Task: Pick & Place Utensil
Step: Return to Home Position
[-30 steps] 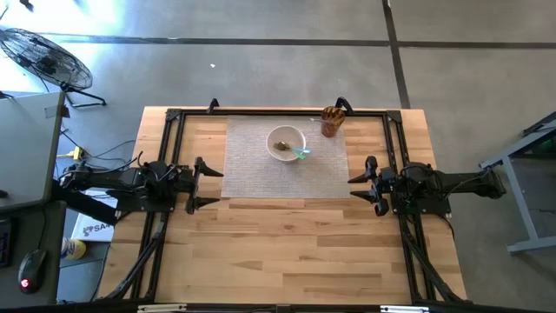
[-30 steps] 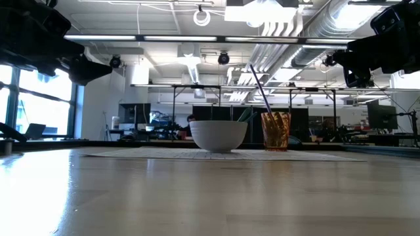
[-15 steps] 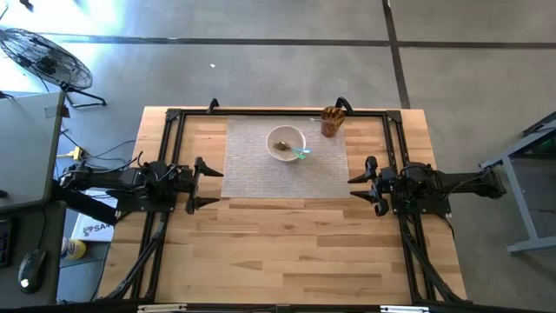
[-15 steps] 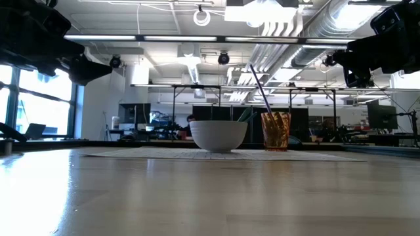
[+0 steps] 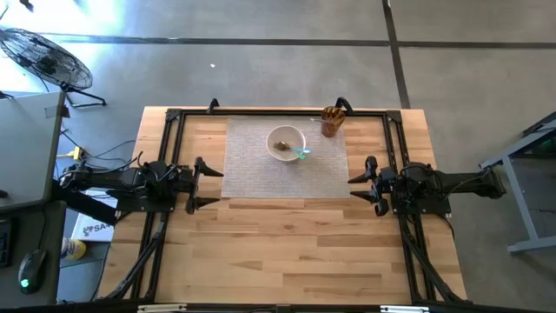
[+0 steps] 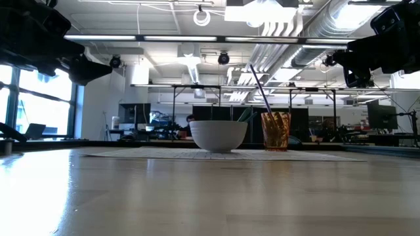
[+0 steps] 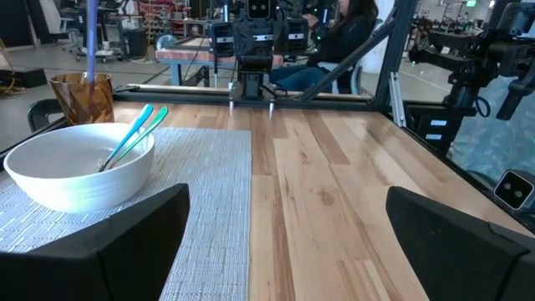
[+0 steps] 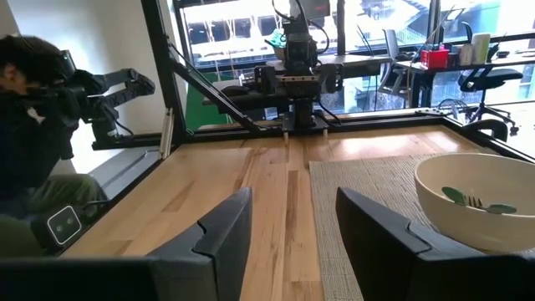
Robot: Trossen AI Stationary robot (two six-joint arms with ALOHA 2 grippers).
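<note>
High view: a blue and a green utensil lie in the white bowl [image 5: 285, 142], and a purple straw [image 6: 258, 85] stands in the brown cup [image 5: 330, 123]. The left gripper [image 5: 201, 184] is spread wide and the right gripper [image 5: 363, 184] is part open, both empty.

The wooden surface [image 5: 287, 252] carries a black rail frame [image 5: 261, 112] along its far edge and down both sides, passing beneath the left tool [image 5: 213, 185] and the right tool [image 5: 356, 187]. Off the surface, out beyond the left tool's arm side, a floor fan [image 5: 48, 54] stands on the grey floor. A grey desk [image 5: 26, 148], a cardboard box [image 5: 87, 228] and a computer mouse [image 5: 33, 268] with a green light lie on the same side. Out past the right tool's arm side a grey metal stand [image 5: 526, 174] reaches in. A seated person [image 7: 334, 33] shows in the room ahead of the left tool. Another person [image 8: 33, 142] in dark clothes shows ahead of the right tool, off the surface's edge.
</note>
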